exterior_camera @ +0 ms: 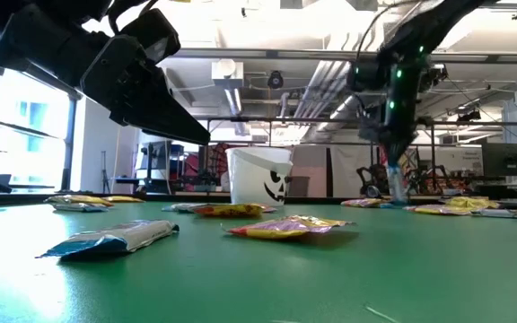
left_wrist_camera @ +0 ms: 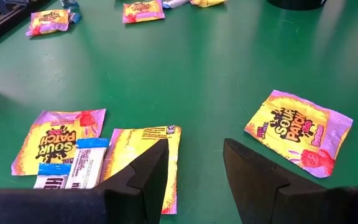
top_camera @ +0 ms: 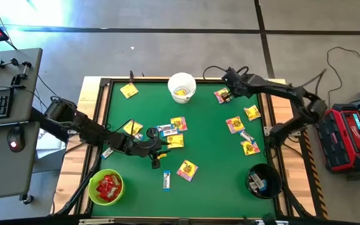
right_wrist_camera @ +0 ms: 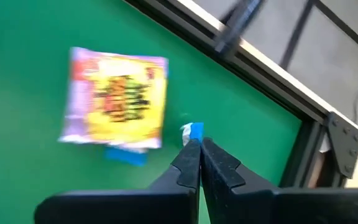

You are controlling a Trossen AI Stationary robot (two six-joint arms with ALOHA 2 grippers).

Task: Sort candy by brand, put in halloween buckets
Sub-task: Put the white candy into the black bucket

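right gripper [top_camera: 225,94] was at the table's [top_camera: 217,181] far right part, near the far edge, jaws pressed together on the blue end of a bar [right_wrist_camera: 192,131] held up off the table near a yellow packet [right_wrist_camera: 115,99]; wrist view showed only that thin blue tip between the fingertips, and another blue bit stuck out from under the packet. left gripper [top_camera: 157,157] hovered low near the table's middle, toward the left, jaws spread with nothing between them, pointing past a yellow packet [left_wrist_camera: 142,155] laid beside a white-and-blue bar [left_wrist_camera: 76,165] that overlapped another yellow packet [left_wrist_camera: 58,137]. one more yellow packet [left_wrist_camera: 300,130] lay apart on the other side of the fingers. white bucket [top_camera: 182,87] stood at the far edge, middle, with yellow inside. green bucket [top_camera: 105,187] sat at the near left corner, full of red packets. black bucket [top_camera: 262,181] sat at the near right corner with white-and-blue bars in it. loose candy was spread over the green top: a yellow packet [top_camera: 129,90] by the far left corner, a few yellow ones and a bar along the right side, a yellow packet [top_camera: 187,169] and a bar [top_camera: 166,180] near the middle toward the near edge. low view showed the white bucket [exterior_camera: 260,175] with a black face print, upright, behind flat packets.
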